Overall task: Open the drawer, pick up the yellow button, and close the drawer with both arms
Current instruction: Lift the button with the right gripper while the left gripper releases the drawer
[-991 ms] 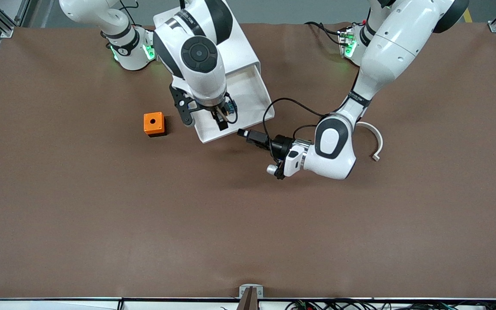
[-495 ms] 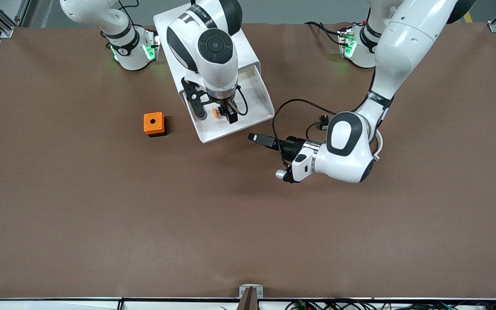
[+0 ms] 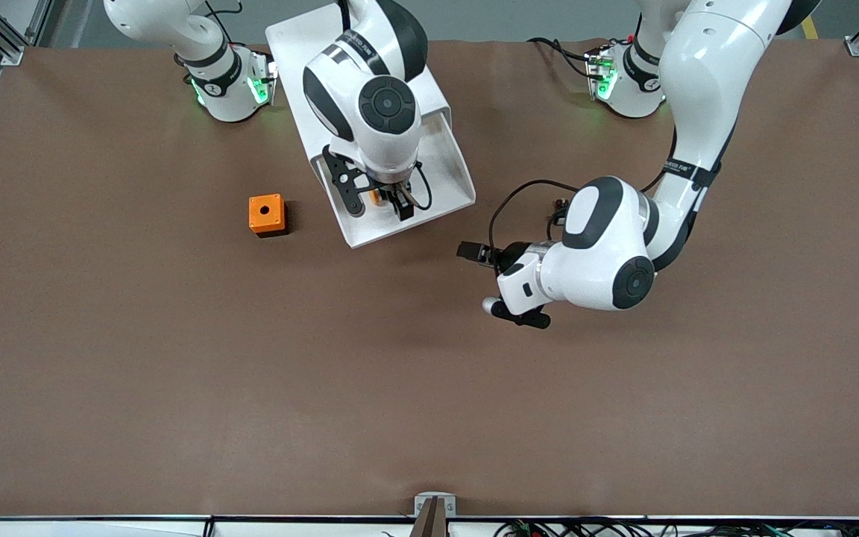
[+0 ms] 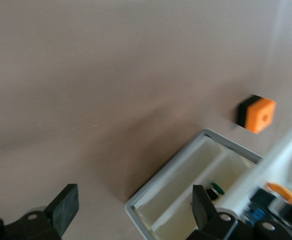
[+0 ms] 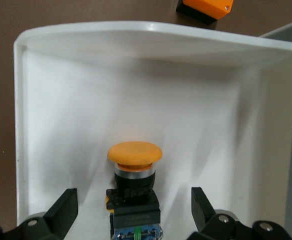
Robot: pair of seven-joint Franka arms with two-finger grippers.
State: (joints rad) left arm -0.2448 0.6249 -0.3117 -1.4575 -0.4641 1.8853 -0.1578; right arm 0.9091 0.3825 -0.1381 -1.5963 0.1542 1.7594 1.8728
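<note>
The top drawer is pulled out of the white cabinet. The button lies in it, with an orange cap, a black body and a blue end. My right gripper is low in the drawer and open, with the button's body between its fingers but not clamped. My left gripper is open and empty over the table, just off the drawer's front corner. The button's cap also shows in the left wrist view.
An orange cube with a hole sits on the table beside the drawer, toward the right arm's end, and shows in both wrist views. A small dark piece lies by the left arm's elbow. Brown table spreads nearer the camera.
My left gripper has drawn back from the drawer's front toward the left arm's end. My right gripper has shifted farther into the drawer and now straddles the button.
</note>
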